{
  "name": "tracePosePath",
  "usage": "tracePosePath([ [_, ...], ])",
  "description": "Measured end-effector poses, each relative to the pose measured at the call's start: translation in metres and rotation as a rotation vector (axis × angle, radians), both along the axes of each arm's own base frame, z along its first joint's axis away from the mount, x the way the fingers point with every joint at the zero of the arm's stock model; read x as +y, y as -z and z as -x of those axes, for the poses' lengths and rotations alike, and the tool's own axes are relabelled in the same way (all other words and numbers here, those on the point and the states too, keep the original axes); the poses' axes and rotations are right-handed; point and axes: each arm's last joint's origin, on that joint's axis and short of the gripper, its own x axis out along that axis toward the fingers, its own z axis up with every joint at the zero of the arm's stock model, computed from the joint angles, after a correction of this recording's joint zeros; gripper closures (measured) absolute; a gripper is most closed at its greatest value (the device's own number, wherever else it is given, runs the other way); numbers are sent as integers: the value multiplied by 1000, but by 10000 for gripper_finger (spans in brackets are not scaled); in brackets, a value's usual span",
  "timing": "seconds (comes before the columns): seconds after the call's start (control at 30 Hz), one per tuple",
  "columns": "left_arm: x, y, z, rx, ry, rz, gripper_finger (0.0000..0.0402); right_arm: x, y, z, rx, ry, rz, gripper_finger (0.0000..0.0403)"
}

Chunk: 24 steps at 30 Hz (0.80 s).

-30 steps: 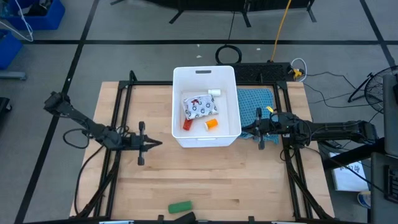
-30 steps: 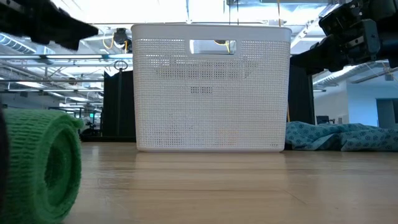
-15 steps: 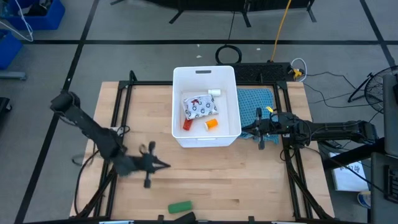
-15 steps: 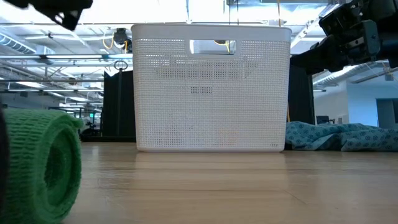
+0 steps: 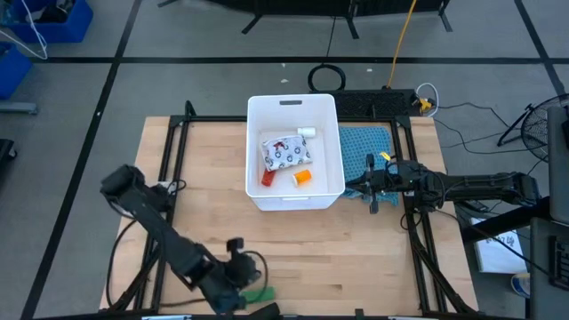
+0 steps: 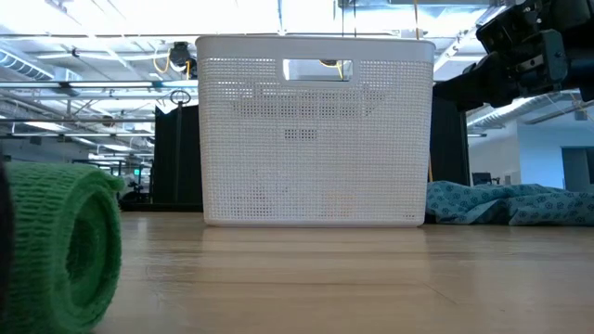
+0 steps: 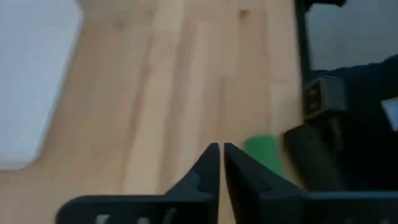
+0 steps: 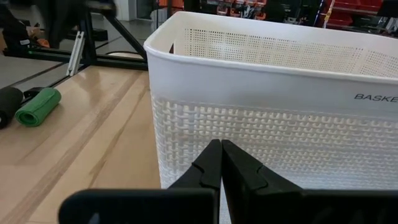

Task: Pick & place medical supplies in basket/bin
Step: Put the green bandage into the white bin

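Observation:
The white basket (image 5: pixel 295 191) stands at the table's middle, toward the far edge. Inside it lie a white printed pouch (image 5: pixel 284 152), an orange bottle (image 5: pixel 303 177), a red bottle (image 5: pixel 267 179) and a white bottle (image 5: pixel 307 132). A green block (image 5: pixel 260 294), a roll of wrap, lies on its side at the near edge (image 6: pixel 56 246) (image 7: pixel 263 152) (image 8: pixel 38 106), with a dark block (image 8: pixel 7 106) beside it. My left gripper (image 5: pixel 242 271) (image 7: pixel 221 154) is shut and hovers just short of the green block. My right gripper (image 5: pixel 371 185) (image 8: pixel 220 149) is shut at the basket's right wall.
A teal cloth (image 5: pixel 366 147) (image 6: pixel 510 204) lies right of the basket under my right arm. Black frame rails (image 5: pixel 169 178) run along the table's left and right sides. Bare wood (image 5: pixel 356 258) lies between the basket and the near edge.
My left arm has swung from left of the basket toward the table's near edge, turning as it went, and now hangs by the green block. It has left the top of the low view. The right arm and all supplies have stayed put.

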Motion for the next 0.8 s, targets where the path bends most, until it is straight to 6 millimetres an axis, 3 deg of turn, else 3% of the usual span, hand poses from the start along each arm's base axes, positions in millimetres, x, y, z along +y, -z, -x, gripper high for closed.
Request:
tracePosePath([
  [0.23,-26,6,-26,38,34,60,251,0,-1,0,-14,0,1,403],
  [0.5,-35,39,-34,239,9,184,98,0,-4,0,-38,1,-14,403],
  [0.63,-38,50,-36,281,19,193,70,0,-4,0,-42,0,-2,403],
  [0.8,-39,65,-37,348,20,180,67,0,-5,-1,-56,-1,14,403],
])
